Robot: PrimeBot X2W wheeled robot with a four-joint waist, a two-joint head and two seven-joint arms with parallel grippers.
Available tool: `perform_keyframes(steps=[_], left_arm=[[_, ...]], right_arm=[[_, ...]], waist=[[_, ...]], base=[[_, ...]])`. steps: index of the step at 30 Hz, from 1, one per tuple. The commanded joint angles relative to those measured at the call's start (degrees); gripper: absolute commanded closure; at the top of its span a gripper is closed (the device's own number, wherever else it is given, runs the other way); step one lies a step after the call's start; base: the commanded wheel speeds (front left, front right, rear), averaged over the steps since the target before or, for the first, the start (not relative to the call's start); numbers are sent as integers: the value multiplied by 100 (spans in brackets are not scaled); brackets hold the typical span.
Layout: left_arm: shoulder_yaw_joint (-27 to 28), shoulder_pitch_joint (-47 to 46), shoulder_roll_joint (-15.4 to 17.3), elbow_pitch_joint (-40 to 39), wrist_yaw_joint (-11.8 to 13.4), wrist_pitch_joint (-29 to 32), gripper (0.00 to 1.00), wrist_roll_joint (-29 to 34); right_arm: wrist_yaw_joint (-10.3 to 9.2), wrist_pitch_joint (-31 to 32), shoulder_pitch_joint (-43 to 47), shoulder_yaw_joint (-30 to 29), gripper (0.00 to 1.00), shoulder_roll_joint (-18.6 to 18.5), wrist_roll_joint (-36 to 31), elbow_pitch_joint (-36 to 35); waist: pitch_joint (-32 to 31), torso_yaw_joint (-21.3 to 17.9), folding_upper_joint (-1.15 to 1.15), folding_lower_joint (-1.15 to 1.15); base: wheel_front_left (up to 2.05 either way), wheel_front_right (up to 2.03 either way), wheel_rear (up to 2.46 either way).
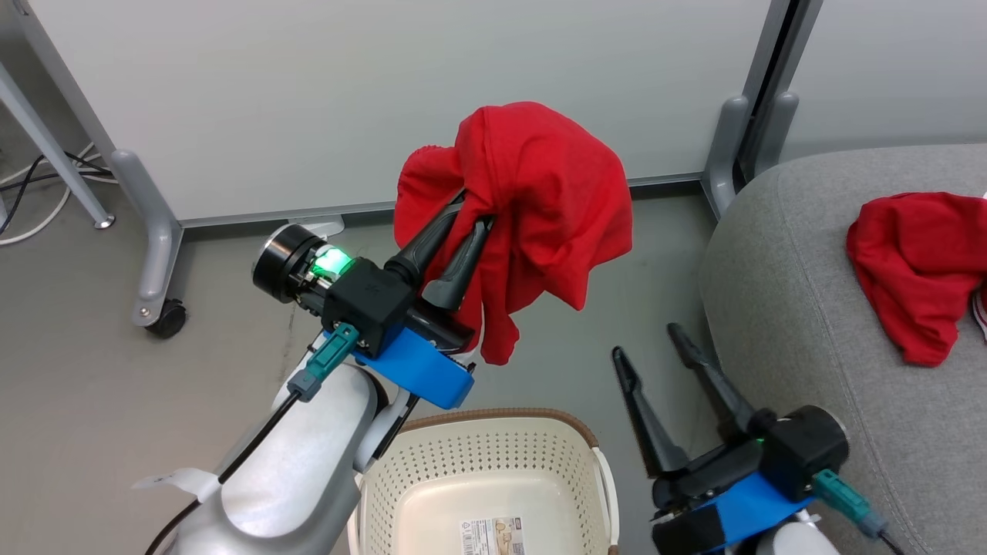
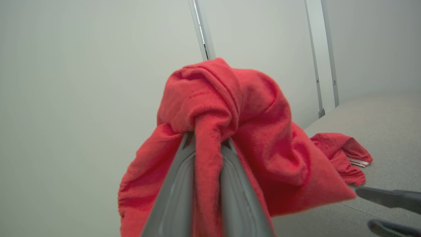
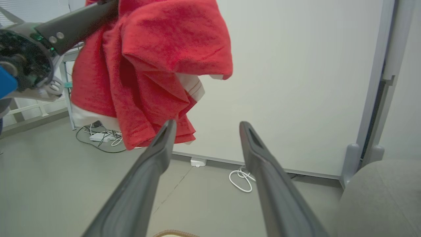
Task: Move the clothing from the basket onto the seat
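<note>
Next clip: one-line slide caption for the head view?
Left gripper holds a red garment up, clear of the basket; a second garment lies on the sofa, right gripper open.

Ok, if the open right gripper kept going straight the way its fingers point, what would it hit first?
Probably the white partition panel. The right gripper points past the hanging bright red garment, held by the left gripper; depth unclear, so it might brush.

Your head view looks steeply down on the basket (image 1: pixel 478 462), the floor (image 1: pixel 92 385) and the sofa (image 1: pixel 786 308). Your left wrist view sits tight against the held red garment (image 2: pixel 256 131), facing the sofa. Your right wrist view looks low toward the partition (image 3: pixel 296 82); all three share that garment.
</note>
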Motion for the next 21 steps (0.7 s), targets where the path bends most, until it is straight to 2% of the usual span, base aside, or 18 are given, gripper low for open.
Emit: perform_keyframes(steps=[1, 8, 21], left_arm=[[24, -88, -18, 4, -16, -27, 100, 40], [-94, -223, -174, 35, -87, -27, 100, 151], [-344, -401, -459, 83, -195, -27, 100, 257]], right_arm=[[1, -20, -81, 178, 0, 12, 72, 47], [2, -20, -792, 737, 0, 113, 227, 327], [2, -21, -1895, 760, 0, 136, 428, 824]], waist=[[38, 30, 0, 0], [197, 176, 0, 0], [439, 475, 0, 0]], base=[[0, 0, 0], [0, 0, 0], [0, 0, 0]])
